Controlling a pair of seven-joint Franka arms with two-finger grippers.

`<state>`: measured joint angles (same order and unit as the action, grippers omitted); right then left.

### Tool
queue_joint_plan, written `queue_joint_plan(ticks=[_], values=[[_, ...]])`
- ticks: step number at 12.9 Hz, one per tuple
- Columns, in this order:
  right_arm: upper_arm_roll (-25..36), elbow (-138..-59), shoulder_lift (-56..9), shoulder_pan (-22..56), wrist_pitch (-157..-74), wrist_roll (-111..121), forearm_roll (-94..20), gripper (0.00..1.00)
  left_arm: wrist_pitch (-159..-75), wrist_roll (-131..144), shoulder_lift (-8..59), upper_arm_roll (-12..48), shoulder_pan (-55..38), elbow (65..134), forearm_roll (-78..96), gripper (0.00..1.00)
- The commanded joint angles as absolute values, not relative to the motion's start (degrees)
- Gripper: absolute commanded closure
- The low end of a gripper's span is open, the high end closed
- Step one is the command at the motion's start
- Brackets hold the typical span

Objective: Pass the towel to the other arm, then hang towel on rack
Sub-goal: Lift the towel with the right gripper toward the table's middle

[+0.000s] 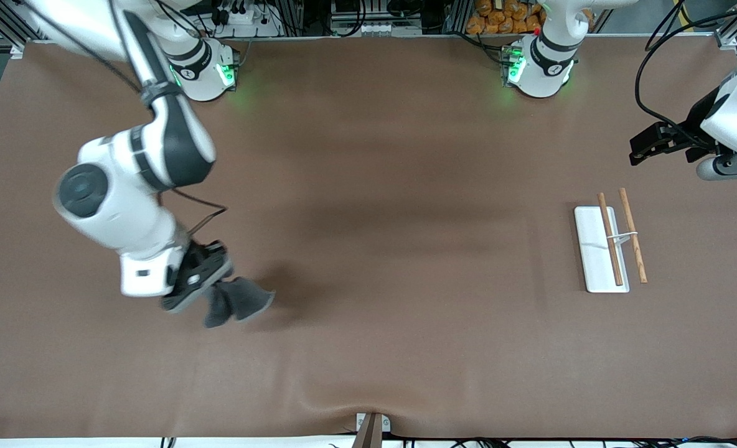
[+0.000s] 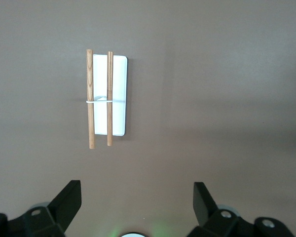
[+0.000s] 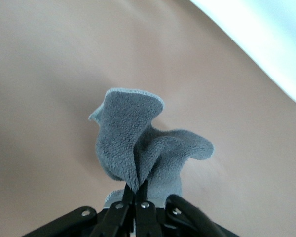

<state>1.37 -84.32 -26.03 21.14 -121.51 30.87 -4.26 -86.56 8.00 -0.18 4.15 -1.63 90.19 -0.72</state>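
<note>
The dark grey towel [image 1: 241, 301] hangs bunched from my right gripper [image 1: 210, 283], which is shut on it above the table toward the right arm's end. In the right wrist view the towel [image 3: 143, 148] fans out from the closed fingertips [image 3: 136, 190]. The rack [image 1: 605, 249], a white base with two brown rods and a wire crosspiece, lies on the table toward the left arm's end. My left gripper [image 1: 645, 146] is open and empty, up in the air above the table beside the rack. In the left wrist view the rack [image 2: 108, 96] shows between and above the spread fingers [image 2: 71, 200].
The brown table cover [image 1: 375, 249] spans the whole surface. A small bracket [image 1: 371, 426] sits at the table's edge nearest the camera. The arm bases [image 1: 536, 68] stand along the farthest edge.
</note>
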Motion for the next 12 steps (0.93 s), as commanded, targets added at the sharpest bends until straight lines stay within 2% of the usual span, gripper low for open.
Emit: queue_joint_plan(ticks=[1, 6, 12], values=[[1.8, -84.9, -25.6, 29.7, -126.9, 31.3, -4.0, 1.00, -86.6, 7.1, 0.3, 4.1, -1.3, 89.4, 0.8, 0.00], [1.8, -84.9, -26.7, 41.0, -131.6, 30.6, -7.1, 1.00, -86.6, 7.1, 0.3, 4.1, -1.3, 89.4, 0.8, 0.00], [1.8, -85.0, -26.6, 46.1, -131.2, 30.7, -7.8, 1.00, -86.7, 7.1, 0.4, 4.1, -1.3, 89.4, 0.8, 0.00]])
